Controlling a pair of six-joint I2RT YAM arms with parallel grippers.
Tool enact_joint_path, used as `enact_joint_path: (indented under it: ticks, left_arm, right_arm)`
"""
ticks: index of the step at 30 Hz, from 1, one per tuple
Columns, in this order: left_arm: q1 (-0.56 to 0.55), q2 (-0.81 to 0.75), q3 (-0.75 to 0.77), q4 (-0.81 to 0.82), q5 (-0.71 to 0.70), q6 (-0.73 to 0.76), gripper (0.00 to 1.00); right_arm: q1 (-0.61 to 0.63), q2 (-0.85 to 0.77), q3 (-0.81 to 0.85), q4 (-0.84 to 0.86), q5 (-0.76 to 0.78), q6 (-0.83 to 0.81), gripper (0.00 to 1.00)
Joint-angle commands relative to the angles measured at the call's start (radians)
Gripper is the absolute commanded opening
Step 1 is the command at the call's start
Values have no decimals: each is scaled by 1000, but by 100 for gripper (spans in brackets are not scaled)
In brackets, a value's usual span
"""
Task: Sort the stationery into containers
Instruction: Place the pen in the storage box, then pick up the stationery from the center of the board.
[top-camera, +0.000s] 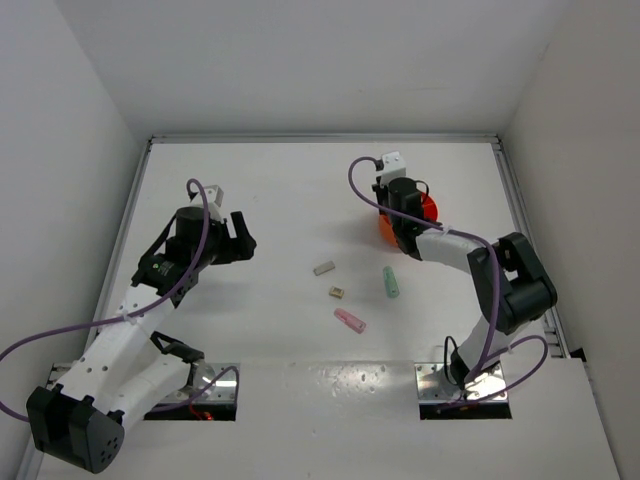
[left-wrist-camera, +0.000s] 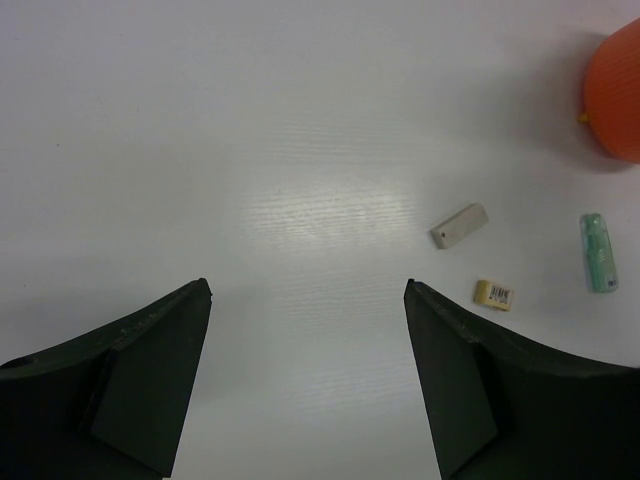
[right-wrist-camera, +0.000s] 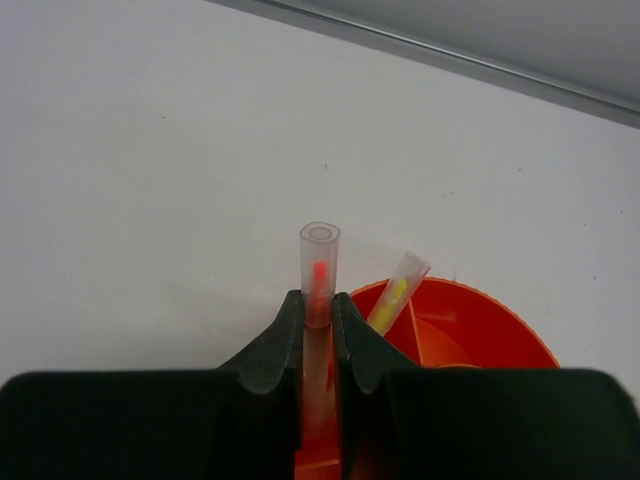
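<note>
Evidently the right claw (right-wrist-camera: 318, 305) was pinching a translucent pen (right-wrist-camera: 319, 250) with a red core. It held the pen upright over the left rim of the orange bowl (right-wrist-camera: 470, 310), presumably so it could drop end-first into one compartment rather than bridge a divider. A pale-yellow pen (right-wrist-camera: 398, 290) leaned inside the bowl at about 3 o'clock from the held one.

Seen from above, the bowl sat at 2 o'clock on the bench (top-camera: 280, 180). The unsorted pieces lay apart at 7 to 8 o'clock from it: a mint-green stick (top-camera: 390, 282), a grey block (top-camera: 323, 268), a tan block (top-camera: 337, 292) and a pink tube (top-camera: 349, 320). The left claw (left-wrist-camera: 308, 290) hovered spread and empty at 9 o'clock, probably parked clear of the right arm's work.
</note>
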Motion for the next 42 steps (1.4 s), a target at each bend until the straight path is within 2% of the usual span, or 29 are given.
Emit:
enact_joint_path:
  ticks: [1,6,10,12,14,15,16,17,18,19,20,22,23,24,25,26,27,28,29,30,31,32,33,34,36,37,39,40,42]
  left_arm:
    - [9,-22,0,31,8,8,84]
    - [9,-22,0,31,8,8,84]
    - [9,-22,0,31,17,8,84]
    - [9,-22,0,42,38,17,77]
    - [9,-12,-10,51,80,17,42]
    - [9,1,-10,65,95,26,27]
    - [9,11,-10,79,135,26,17]
    - [9,39,-10,79,156,36,4]
    - [9,56,-10,90,182,45,0]
    - [9,76,1,90,231,45,0]
    - [-11,98,10,90,245,57,1]
    - [-63,165,36,90,230,71,11]
    - [-129,190,74,90,195,80,29]
    - [-160,254,98,65,180,92,40]
    - [-194,294,125,52,164,108,52]
    - [-224,332,183,36,134,124,66]
    - [-276,374,214,15,102,135,69]
    - [-292,408,242,-26,60,135,70]
    - [-292,452,272,-27,33,135,70]
    - [-292,452,273,-27,2,135,70]
    - [-281,452,273,-36,-18,135,61]
    - [-266,431,273,-36,-40,106,32]
    - [-231,405,262,-36,-117,82,0]
    - [-217,371,245,-15,-151,63,0]
    - [-186,287,178,24,-170,45,0]
    - [-160,209,158,51,-170,45,3]
    - [-149,152,113,64,-170,45,31]
    - [-137,115,104,64,-184,36,59]
    - [-137,94,104,64,-201,36,76]
  right_arm:
    - [-7,-9,21,5,-25,13,13]
    - [-16,-9,31,-35,-47,4,50]
    - [-16,-39,31,-44,-70,-5,57]
    - [-16,-91,31,-57,-102,-5,57]
    - [-16,-141,31,-89,-155,-5,57]
    - [-16,-192,31,-100,-232,-5,57]
    - [-16,-217,31,-113,-286,-5,55]
    - [-16,-240,31,-127,-408,-5,47]
    - [-16,-260,43,-165,-474,-19,42]
    - [-16,-283,43,-188,-549,-45,32]
    - [-16,-283,58,-219,-674,-62,5]
    - [-16,-283,104,-346,-818,-138,0]
    - [-16,-259,156,-416,-970,-190,3]
    - [-16,-239,188,-590,-1042,-253,22]
    - [-16,-216,221,-683,-1095,-318,46]
    - [-16,-192,285,-780,-1170,-450,60]
    - [-16,-169,308,-876,-1195,-532,68]
    - [-16,-138,320,-1019,-1206,-604,68]
    - [-16,-129,321,-1076,-1216,-763,68]
    - [-16,-129,308,-1116,-1216,-827,55]
    - [-1,-129,290,-1130,-1193,-875,48]
    - [10,-119,247,-1106,-1177,-909,37]
    - [25,-119,229,-1065,-1162,-909,17]
    - [25,-110,216,-1011,-1162,-909,13]
    - [53,-60,236,-1000,-1148,-909,13]
    - [53,-35,267,-1021,-1148,-909,18]
    - [77,26,294,-1061,-1157,-1005,28]
    - [88,45,305,-1061,-1145,-1018,39]
    - [107,75,327,-1032,-1133,-1045,44]
